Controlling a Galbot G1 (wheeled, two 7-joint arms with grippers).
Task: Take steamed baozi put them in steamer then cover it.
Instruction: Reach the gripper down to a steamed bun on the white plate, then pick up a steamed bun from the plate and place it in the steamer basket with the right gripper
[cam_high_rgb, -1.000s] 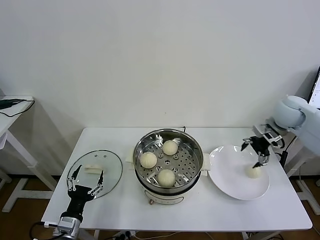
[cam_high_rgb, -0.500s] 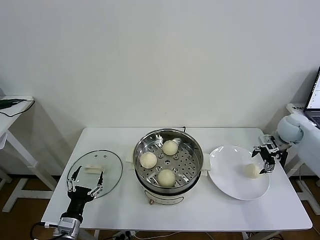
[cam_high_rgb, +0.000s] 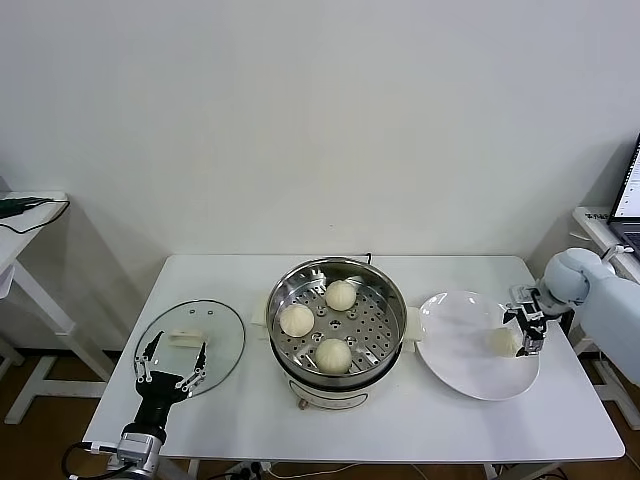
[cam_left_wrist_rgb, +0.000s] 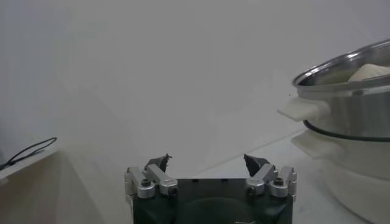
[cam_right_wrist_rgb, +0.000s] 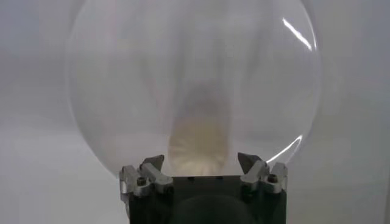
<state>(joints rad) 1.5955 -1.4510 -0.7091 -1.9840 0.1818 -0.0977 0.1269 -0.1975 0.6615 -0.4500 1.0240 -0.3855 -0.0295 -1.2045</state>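
Note:
Three off-white baozi (cam_high_rgb: 333, 355) lie on the perforated tray of the steel steamer (cam_high_rgb: 385, 288) at the table's centre. A fourth baozi (cam_high_rgb: 501, 341) rests on the white plate (cam_high_rgb: 460, 350) to the right; in the right wrist view this baozi (cam_right_wrist_rgb: 198, 146) sits just ahead of the jaws. My right gripper (cam_high_rgb: 524, 326) (cam_right_wrist_rgb: 201, 161) hovers open at that bun's right side, without touching it. The glass cover (cam_high_rgb: 205, 330) with its white handle lies flat at the table's left. My left gripper (cam_high_rgb: 171, 367) (cam_left_wrist_rgb: 207, 161) stands open over the cover's near edge, holding nothing.
The steamer's white side handle (cam_left_wrist_rgb: 303, 109) and rim show in the left wrist view. A small side table with a black cable (cam_high_rgb: 25, 208) stands at the far left. A laptop's edge (cam_high_rgb: 630, 195) sits at the far right.
My right gripper has come down and moved toward the plate's right rim, settling beside the last baozi. The left arm has not moved.

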